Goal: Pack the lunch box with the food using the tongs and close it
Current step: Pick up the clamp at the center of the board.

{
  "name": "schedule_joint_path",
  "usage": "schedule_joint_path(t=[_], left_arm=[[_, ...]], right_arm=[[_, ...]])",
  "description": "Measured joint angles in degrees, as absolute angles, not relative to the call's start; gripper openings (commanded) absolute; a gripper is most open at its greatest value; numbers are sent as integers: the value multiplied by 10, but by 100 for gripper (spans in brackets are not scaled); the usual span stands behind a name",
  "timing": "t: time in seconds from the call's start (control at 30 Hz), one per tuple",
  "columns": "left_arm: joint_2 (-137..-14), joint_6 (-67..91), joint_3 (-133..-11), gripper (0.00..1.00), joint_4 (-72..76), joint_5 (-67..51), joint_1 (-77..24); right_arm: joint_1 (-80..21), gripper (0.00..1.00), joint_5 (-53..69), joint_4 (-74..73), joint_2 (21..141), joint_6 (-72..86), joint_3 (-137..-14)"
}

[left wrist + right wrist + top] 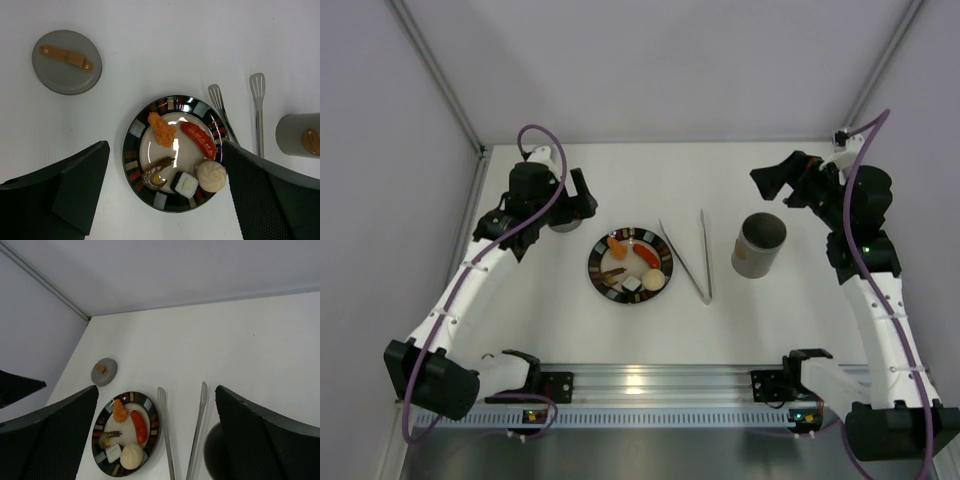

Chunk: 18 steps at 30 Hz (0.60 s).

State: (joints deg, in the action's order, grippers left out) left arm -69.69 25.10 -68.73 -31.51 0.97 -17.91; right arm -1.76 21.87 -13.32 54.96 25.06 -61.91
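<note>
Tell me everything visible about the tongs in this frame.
The tongs are slim, silvery and metal-looking: two arms joined in a narrow V, each ending in a flat slotted tip. They lie flat on the white table between the plate and the grey lunch box, joined end nearest the arm bases. Nothing holds them.

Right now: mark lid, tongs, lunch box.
lid (66, 64), left wrist view, top face centre
tongs (257, 86), left wrist view, slotted tip
lunch box (755, 255), top external view, side wall

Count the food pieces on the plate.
5, all on the plate: orange piece upper left, red sausage upper right, brown shrimp lower left, rice roll bottom, cream bun lower right. None looks hidden.
</note>
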Motion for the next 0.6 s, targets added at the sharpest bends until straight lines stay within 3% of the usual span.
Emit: schedule_joint_path(t=[0.23,0.6], left_arm=[[-691,243,-687,99,-315,14,-179],[-688,239,-683,99,-315,15,-179]], right_arm=[[-61,99,192,-149,542,238,-629],[-417,100,-73,-190,618,218,-644]])
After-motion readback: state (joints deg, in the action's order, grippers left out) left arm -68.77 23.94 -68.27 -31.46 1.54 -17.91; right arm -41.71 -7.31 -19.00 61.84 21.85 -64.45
